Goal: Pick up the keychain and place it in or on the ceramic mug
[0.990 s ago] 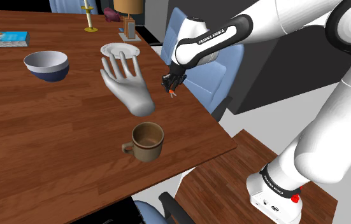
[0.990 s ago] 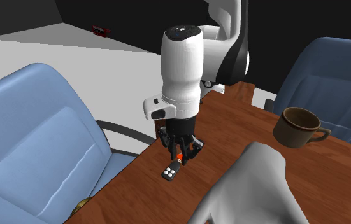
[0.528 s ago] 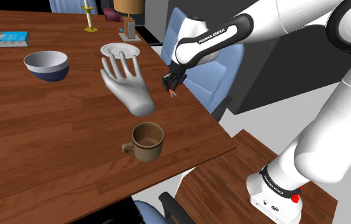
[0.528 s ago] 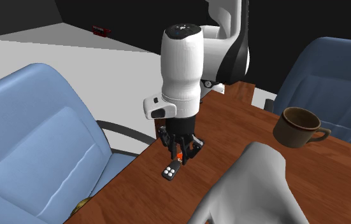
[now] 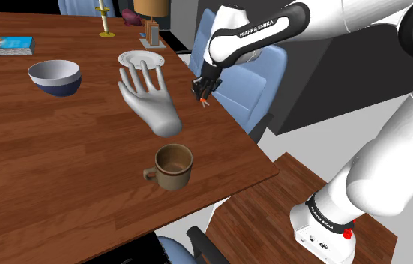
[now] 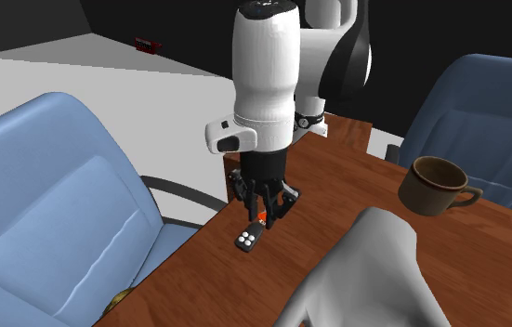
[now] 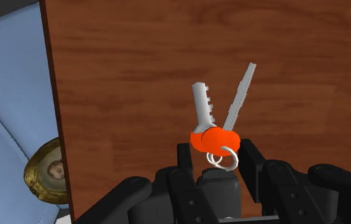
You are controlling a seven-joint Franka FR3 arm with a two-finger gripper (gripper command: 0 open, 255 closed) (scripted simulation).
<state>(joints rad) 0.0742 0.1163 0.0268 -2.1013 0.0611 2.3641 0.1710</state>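
My black gripper (image 5: 203, 91) hangs near the table's edge beside the blue chair, shut on the keychain (image 5: 202, 98). In the wrist view the gripper (image 7: 217, 156) clasps the keychain's orange key heads and ring (image 7: 213, 139), and two grey keys point away over the wood. From the second exterior view the gripper (image 6: 263, 212) holds the keychain (image 6: 250, 239), whose black button fob dangles just over the table. The brown mug (image 5: 173, 166) stands upright nearer the table's front edge, also seen as the mug (image 6: 435, 186) beyond a grey hand sculpture (image 5: 150, 101).
On the wooden table (image 5: 47, 165) are a blue-and-white bowl (image 5: 55, 76), a white plate (image 5: 141, 59), a book (image 5: 2, 45) and a candlestick (image 5: 106, 21). Blue chairs (image 6: 59, 223) (image 6: 486, 130) stand at the table's edges. A round brassy object (image 7: 46, 170) lies on the chair seat.
The arm has risen, lifting the gripper and the keychain a little higher above the table. The fob now hangs clear of the wood.
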